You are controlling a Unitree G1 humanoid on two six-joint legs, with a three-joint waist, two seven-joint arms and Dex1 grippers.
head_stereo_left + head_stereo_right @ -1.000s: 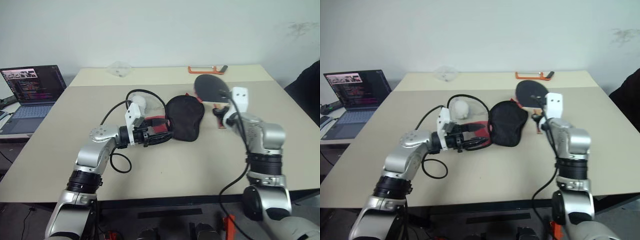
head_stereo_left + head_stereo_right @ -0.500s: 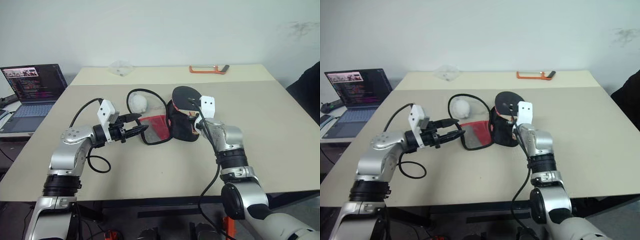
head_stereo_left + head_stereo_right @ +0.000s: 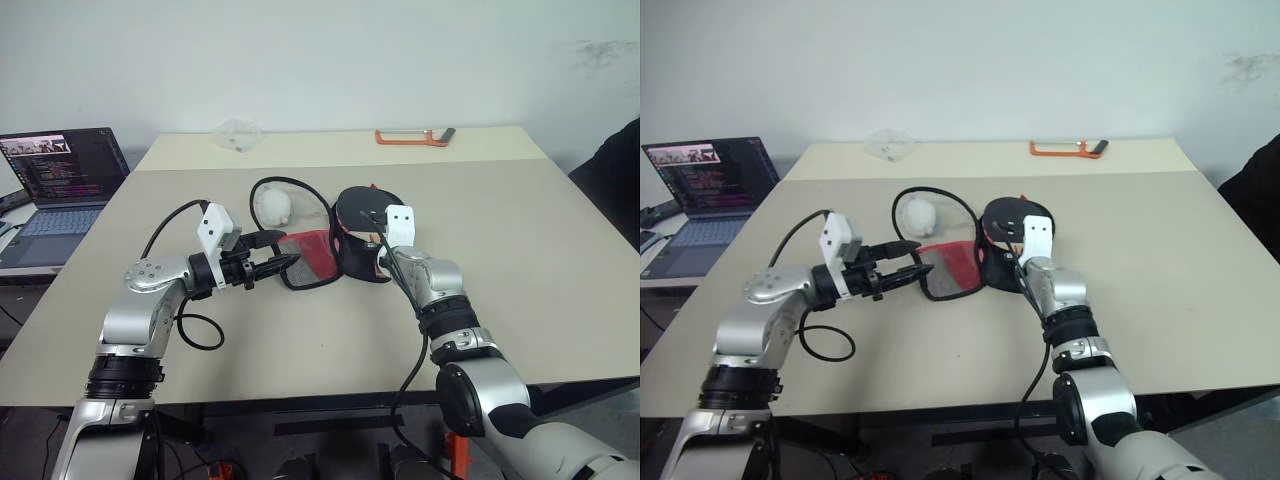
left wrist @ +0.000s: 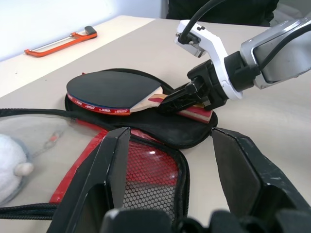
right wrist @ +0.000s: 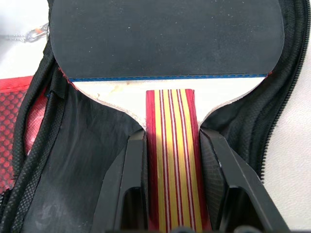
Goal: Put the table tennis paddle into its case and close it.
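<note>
The case (image 3: pixel 352 262) lies open mid-table, black half to the right and red mesh flap (image 3: pixel 310 258) folded out to the left. My right gripper (image 5: pixel 171 160) is shut on the striped wooden handle of the table tennis paddle (image 4: pixel 112 90). It holds the paddle nearly flat just over the black half, with the round face (image 3: pixel 360 198) pointing away from me. My left gripper (image 3: pixel 280 263) stands open at the left edge of the red flap (image 4: pixel 146 174). Its fingers (image 4: pixel 114 160) are spread wide with nothing pinched between them.
A small white round thing lies in the clear back part of the flap. A laptop (image 3: pixel 60 180) stands off the table's left side. An orange hacksaw (image 3: pixel 410 137) and a clear plastic piece (image 3: pixel 237 135) lie at the far edge.
My right gripper has carried the paddle left and down, from right of the case to just over its black half. My left gripper has drawn back to the left, and the red flap now lies open.
</note>
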